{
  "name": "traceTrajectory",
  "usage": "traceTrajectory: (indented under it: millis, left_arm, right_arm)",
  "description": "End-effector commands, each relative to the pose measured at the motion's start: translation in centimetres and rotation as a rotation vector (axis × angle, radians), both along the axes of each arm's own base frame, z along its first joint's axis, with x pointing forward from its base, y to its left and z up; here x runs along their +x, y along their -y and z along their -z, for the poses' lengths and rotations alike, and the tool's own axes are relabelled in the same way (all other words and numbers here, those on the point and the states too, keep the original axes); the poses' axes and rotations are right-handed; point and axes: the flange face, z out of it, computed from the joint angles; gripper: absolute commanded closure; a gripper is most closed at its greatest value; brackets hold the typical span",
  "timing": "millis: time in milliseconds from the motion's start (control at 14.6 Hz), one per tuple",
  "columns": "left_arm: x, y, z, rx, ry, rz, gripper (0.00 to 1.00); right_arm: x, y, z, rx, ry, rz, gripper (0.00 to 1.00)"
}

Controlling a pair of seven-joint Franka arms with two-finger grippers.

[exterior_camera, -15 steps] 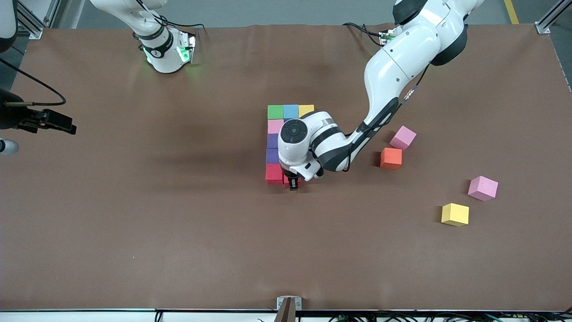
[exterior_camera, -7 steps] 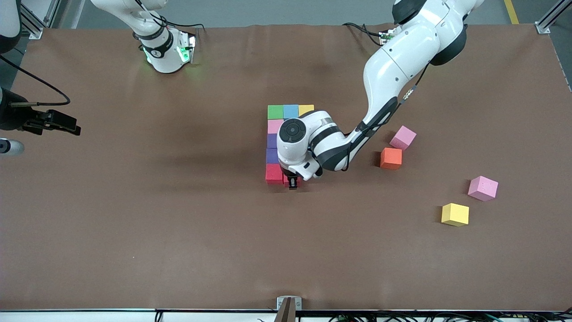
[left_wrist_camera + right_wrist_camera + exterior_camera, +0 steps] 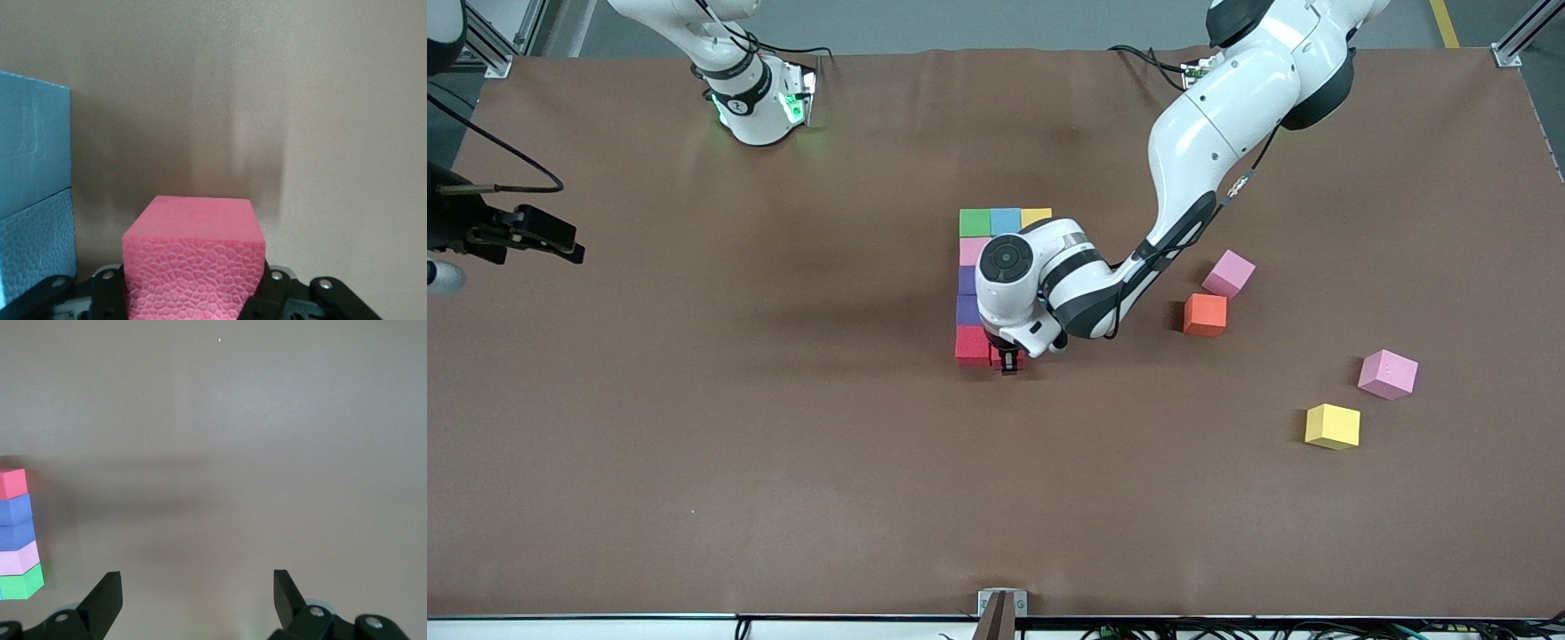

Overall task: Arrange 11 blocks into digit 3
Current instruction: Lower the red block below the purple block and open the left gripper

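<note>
My left gripper (image 3: 1009,362) is shut on a red block (image 3: 193,263), held low right beside the red block (image 3: 972,345) that ends the column of the digit 3. That column runs from a green block (image 3: 975,222) through pink (image 3: 974,252) and two purple ones (image 3: 968,295). Light blue (image 3: 1005,220) and yellow (image 3: 1037,217) blocks continue the bar beside the green one. The left wrist view has two light blue blocks (image 3: 33,200) beside the held one; the arm hides them from the front camera. My right gripper (image 3: 569,252) waits open and empty at the right arm's end of the table.
Loose cubes lie toward the left arm's end of the table: a pink one (image 3: 1229,273), an orange one (image 3: 1205,315), another pink (image 3: 1387,373) and a yellow (image 3: 1332,426). The right wrist view shows the column of blocks (image 3: 17,533) from the side.
The left hand has crept slightly toward the figure with the red block still gripped. The right gripper has drifted a little at the table's end.
</note>
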Motion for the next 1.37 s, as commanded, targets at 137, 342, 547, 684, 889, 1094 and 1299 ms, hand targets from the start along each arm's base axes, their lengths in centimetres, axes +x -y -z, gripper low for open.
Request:
traceTrajectory:
  millis: [137, 342, 547, 684, 889, 1094, 1299]
  left_arm:
    - [-0.7, 0.1, 1.3, 0.023, -0.043, 0.027, 0.86]
    - [-0.9, 0.3, 1.2, 0.022, -0.044, 0.032, 0.84]
    - [-1.0, 0.4, 1.2, 0.021, -0.043, 0.035, 0.71]
    - [-0.8, 0.3, 0.9, 0.02, -0.039, 0.04, 0.45]
    - [-0.7, 0.2, 0.8, 0.021, -0.036, 0.087, 0.0]
    - [-0.5, 0.3, 0.1, 0.018, -0.025, 0.095, 0.0]
    - [0.3, -0.1, -1.6, 0.008, -0.004, 0.085, 0.0]
  right_arm:
    - [-4.4, 0.1, -1.5, -0.004, 0.032, -0.001, 0.0]
    - [-6.1, 0.1, -1.5, -0.007, 0.026, -0.001, 0.0]
    - [-6.3, 0.0, -2.3, -0.015, 0.042, -0.007, 0.0]
    - [-6.3, 0.1, -3.0, -0.019, 0.052, -0.008, 0.0]
    - [-6.6, -0.1, -3.1, -0.019, 0.042, -0.011, 0.0]
    - [-7.4, 0.1, -3.7, -0.019, 0.032, -0.008, 0.0]
    - [-7.7, 0.0, -4.1, -0.018, 0.038, -0.007, 0.0]
